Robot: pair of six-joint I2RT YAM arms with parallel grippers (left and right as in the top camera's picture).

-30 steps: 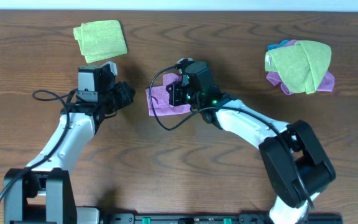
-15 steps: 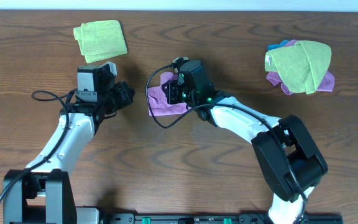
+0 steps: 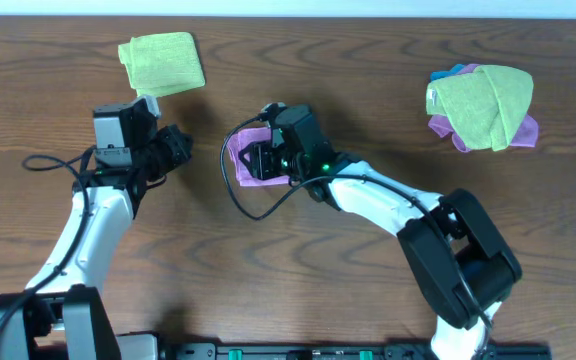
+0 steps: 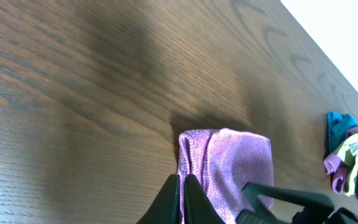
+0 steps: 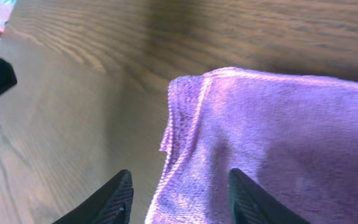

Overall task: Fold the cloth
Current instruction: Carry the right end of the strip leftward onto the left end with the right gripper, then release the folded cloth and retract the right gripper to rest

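The purple cloth (image 3: 250, 170) lies folded into a small pad in the middle of the table. It also shows in the left wrist view (image 4: 229, 163) and fills the right wrist view (image 5: 278, 137). My right gripper (image 3: 254, 160) is open just above the cloth's left edge, with its fingers (image 5: 118, 198) spread to either side of the hem and nothing pinched between them. My left gripper (image 3: 180, 148) is shut and empty, a short way left of the cloth and pointing at it; its tips (image 4: 182, 200) are pressed together. A small white tag is visible on the left edge of the lime-green cloth at the back right.
A folded lime-green cloth (image 3: 161, 64) lies at the back left. At the back right is a pile (image 3: 481, 106) with a lime-green cloth over purple and teal ones. The teal cloth (image 4: 339, 123) shows in the left wrist view. Cables loop beside both arms.
My right gripper has moved left over the cloth to its left edge, and the cloth has shifted slightly left. My left arm has drawn back to the left, away from the cloth.
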